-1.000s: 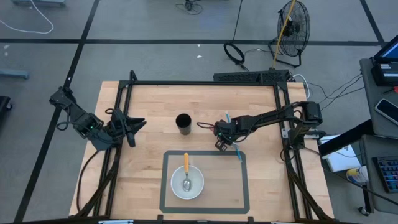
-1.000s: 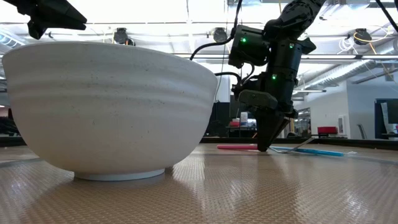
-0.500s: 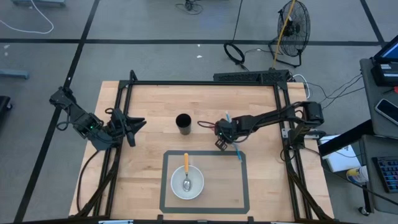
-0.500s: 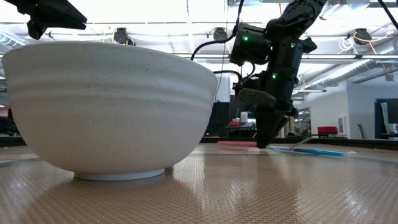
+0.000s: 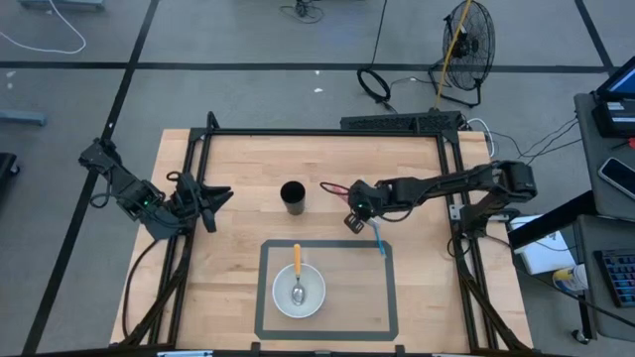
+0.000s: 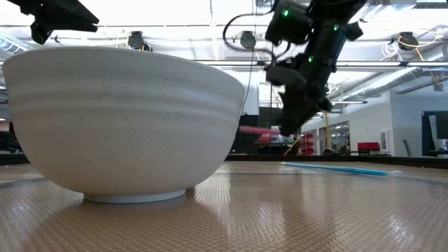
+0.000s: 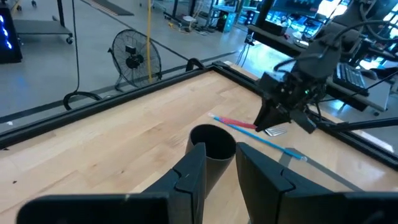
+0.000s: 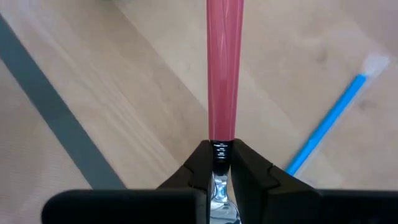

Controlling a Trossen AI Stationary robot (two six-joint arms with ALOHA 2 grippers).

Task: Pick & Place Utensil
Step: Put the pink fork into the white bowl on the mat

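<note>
My right gripper (image 5: 353,210) hangs above the table's middle, right of a black cup (image 5: 293,196), shut on a red-handled utensil (image 7: 237,124). The utensil's handle (image 6: 255,129) sticks out toward the cup, clear of the wood. A blue-handled utensil (image 5: 378,237) lies flat on the table just near of this gripper. A white bowl (image 5: 299,291) holding an orange-handled spoon (image 5: 297,260) stands inside a taped rectangle at the near middle. My left gripper (image 5: 213,195) waits open at the table's left edge, nothing between its fingers (image 7: 194,169). My right gripper pinches the red utensil between its two fingers at the metal neck (image 8: 219,151), just where the red handle ends. The fingers slant down from the table's right side. The handle (image 8: 222,68) runs on past the fingertips, roughly level and lifted clear of the table.
The dark tape rectangle (image 5: 389,288) frames the bowl. A black frame rail (image 5: 327,132) runs along the table's far edge and down both sides. Bare wood lies between the cup and the left arm.
My right gripper has risen off the table, still shut on the red-handled utensil, and has tipped a little. The utensil, which lay on the wood beside the blue one, now hangs clear and about level. The blue utensil has stayed where it was.
</note>
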